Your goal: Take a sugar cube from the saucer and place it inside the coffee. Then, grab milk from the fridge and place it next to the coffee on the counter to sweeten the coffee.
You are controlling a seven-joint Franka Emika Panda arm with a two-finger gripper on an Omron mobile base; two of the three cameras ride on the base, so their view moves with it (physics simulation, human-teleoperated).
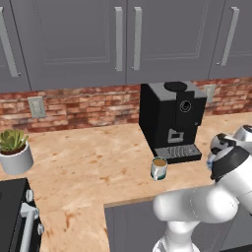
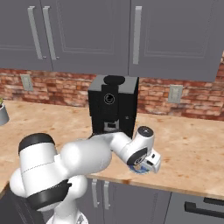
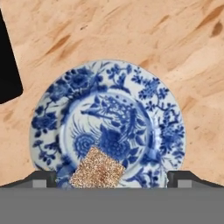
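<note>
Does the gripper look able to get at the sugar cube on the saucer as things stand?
Probably yes: the open gripper hangs right over the saucer, the sugar cube lies between its fingertips, and nothing covers it.

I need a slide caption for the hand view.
Open gripper above blue patterned saucer holding a brown sugar cube on tan counter.

On my screens I count: one saucer, one sugar cube, one coffee mug, one black coffee machine, one potted plant, two wall outlets, four silver bar handles on upper cabinets.
</note>
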